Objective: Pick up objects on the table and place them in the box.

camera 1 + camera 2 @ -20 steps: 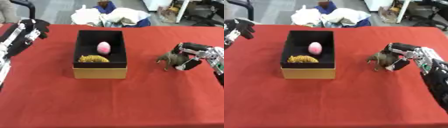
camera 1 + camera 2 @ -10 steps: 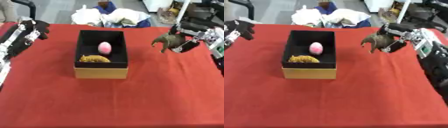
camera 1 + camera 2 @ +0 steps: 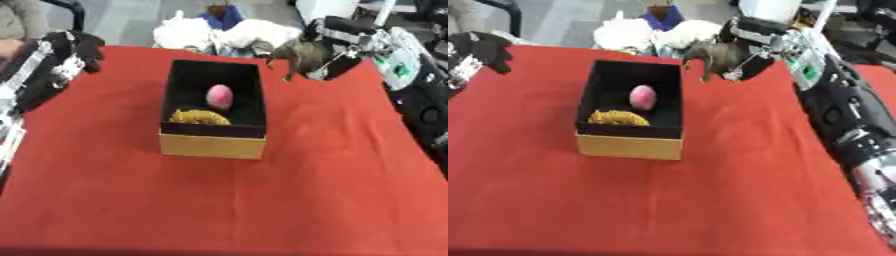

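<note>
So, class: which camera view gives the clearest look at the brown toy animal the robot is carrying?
The left eye view: the brown toy animal stands out there, held in the right robot hand beside the box. In the right eye view it shows too, but partly against the background clutter.

You are carrying the dinosaur toy [image 3: 299, 54] in your right hand [image 3: 339, 46] up off the tabletop [image 3: 219, 200], toward the box's [image 3: 213, 145] one o'clock corner.

The right robot hand [image 3: 337, 47] holds a brown toy animal [image 3: 297, 54] beside the box [image 3: 213, 145].
</note>
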Controlling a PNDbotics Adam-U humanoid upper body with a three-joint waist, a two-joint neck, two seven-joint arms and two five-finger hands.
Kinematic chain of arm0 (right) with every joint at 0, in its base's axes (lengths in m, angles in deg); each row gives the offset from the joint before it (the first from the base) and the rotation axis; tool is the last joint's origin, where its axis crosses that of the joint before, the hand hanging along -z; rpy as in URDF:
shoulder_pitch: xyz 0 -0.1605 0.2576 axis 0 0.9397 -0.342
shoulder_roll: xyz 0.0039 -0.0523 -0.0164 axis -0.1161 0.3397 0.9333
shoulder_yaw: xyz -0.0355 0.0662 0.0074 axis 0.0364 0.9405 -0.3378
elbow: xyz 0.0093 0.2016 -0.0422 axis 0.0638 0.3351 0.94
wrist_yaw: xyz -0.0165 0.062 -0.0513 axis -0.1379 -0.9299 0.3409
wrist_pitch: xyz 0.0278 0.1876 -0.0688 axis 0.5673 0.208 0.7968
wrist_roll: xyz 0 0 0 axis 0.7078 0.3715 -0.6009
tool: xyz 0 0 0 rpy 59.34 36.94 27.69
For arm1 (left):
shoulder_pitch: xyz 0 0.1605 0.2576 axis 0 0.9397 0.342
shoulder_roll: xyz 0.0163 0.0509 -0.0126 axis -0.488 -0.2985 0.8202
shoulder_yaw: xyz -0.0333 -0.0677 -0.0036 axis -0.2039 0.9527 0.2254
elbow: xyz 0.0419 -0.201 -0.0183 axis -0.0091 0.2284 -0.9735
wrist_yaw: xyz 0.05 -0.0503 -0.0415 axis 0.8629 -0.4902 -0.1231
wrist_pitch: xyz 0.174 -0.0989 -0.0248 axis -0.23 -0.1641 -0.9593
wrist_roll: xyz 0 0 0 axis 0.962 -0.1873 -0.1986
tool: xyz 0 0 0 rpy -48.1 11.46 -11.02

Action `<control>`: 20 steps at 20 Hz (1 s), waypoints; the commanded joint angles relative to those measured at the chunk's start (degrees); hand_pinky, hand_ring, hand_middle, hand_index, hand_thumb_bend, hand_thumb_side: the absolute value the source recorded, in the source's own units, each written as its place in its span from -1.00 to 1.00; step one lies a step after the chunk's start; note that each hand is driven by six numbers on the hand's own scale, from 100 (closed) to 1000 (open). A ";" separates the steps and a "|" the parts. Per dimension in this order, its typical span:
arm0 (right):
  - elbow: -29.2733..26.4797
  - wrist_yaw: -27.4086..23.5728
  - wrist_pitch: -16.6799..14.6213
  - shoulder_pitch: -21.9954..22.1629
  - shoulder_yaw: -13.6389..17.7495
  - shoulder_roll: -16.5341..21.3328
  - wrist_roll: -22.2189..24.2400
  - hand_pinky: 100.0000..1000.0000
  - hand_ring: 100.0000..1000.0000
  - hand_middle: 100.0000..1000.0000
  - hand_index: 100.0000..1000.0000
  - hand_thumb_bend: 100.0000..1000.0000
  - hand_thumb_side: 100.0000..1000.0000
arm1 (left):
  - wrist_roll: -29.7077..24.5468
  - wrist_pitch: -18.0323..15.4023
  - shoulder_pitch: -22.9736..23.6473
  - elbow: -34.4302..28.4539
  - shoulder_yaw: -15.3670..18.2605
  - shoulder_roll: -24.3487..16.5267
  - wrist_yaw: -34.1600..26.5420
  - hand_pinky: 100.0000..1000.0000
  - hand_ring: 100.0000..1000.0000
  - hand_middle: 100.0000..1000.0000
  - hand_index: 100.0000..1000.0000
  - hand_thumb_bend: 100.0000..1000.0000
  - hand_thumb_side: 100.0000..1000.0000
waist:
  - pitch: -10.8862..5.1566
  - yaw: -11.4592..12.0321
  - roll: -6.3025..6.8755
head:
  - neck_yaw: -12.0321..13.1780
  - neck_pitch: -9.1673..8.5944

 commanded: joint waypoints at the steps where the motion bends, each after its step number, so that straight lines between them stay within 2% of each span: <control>1: 0.60 3.88 0.22 -2.83 1.07 -1.90 -1.03 0.36 0.21 -0.37 -0.05 -0.70 -1.00 | -0.53 -0.09 -1.63 -2.11 -0.13 -0.11 -0.46 0.12 0.01 0.03 0.47 -0.49 0.65 | -0.66 0.55 0.28 | -0.87 -0.78; 6: 2.37 9.28 -0.25 -3.36 1.01 -6.38 -1.98 0.36 0.23 -0.34 -0.03 -0.68 -1.00 | -0.40 0.04 -2.06 -2.83 -0.17 0.73 -1.09 0.09 -0.01 0.01 0.46 -0.49 0.64 | -0.45 1.80 0.60 | -1.89 -0.80; 10: 3.56 13.12 -0.94 -2.84 0.75 -9.36 -2.85 0.38 0.27 -0.22 0.08 -0.67 -0.96 | -0.15 0.19 -2.18 -2.93 -0.10 1.33 -1.54 0.08 -0.02 0.00 0.46 -0.50 0.64 | -0.26 2.46 0.69 | -2.42 -0.88; 13: 3.88 15.54 -2.37 -2.12 -0.12 -10.90 -3.58 0.41 0.36 -0.03 0.24 -0.56 -0.54 | -0.06 0.22 -2.19 -3.01 -0.03 1.56 -1.75 0.08 -0.02 0.00 0.46 -0.50 0.64 | -0.14 2.72 0.75 | -2.45 -1.03; 14: 3.82 16.29 -2.93 -1.94 -0.45 -11.19 -3.82 0.42 0.40 0.06 0.32 -0.48 -0.24 | -0.01 0.24 -2.16 -3.02 0.04 1.57 -1.80 0.08 -0.02 0.00 0.46 -0.50 0.64 | -0.12 2.76 0.73 | -2.46 -1.03; 15: 3.80 16.98 -3.34 -1.79 -0.66 -11.37 -4.06 0.44 0.43 0.15 0.41 -0.43 -0.07 | 0.05 0.27 -2.11 -3.02 0.12 1.57 -1.84 0.08 -0.02 0.00 0.46 -0.50 0.64 | -0.10 2.79 0.71 | -2.43 -1.04; 20: 3.80 18.44 -4.31 -1.38 -0.94 -10.95 -4.73 0.51 0.56 0.49 0.63 -0.31 0.34 | 0.49 0.50 -1.58 -2.88 0.64 1.31 -2.02 0.08 -0.02 0.00 0.46 -0.51 0.66 | 0.01 2.67 0.59 | -2.01 -1.29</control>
